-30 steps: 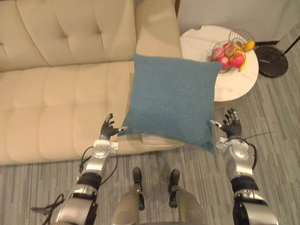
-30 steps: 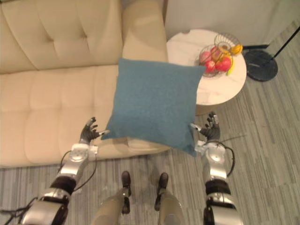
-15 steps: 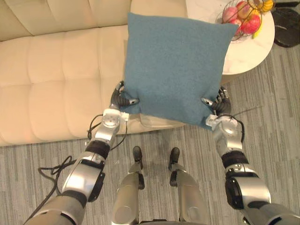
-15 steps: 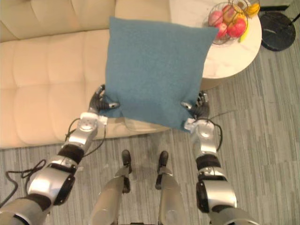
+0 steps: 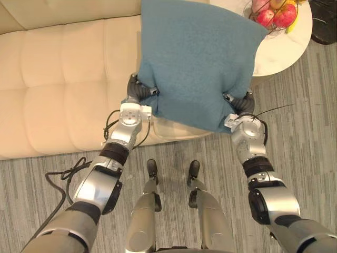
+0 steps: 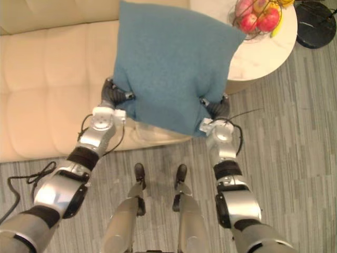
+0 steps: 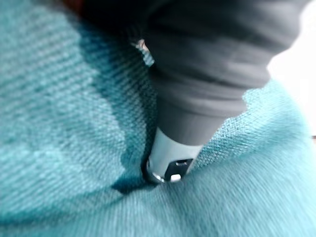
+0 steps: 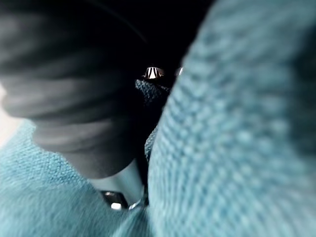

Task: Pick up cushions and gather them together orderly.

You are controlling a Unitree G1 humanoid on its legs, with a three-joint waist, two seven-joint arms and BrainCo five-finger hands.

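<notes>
Over the cream sofa, the blue cushion is pinched by left hand and right hand; the fruit basket could get clipped if swung.

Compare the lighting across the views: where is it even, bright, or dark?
Eye views: even light on the blue cushion and sofa. Left wrist view: a white patch past the cushion. Right wrist view: darkness where the cushion closes over the right hand.

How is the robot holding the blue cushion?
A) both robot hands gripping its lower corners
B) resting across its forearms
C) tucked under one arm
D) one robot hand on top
A: the left robot hand and the right robot hand each curl round a lower corner of the blue cushion.
</notes>
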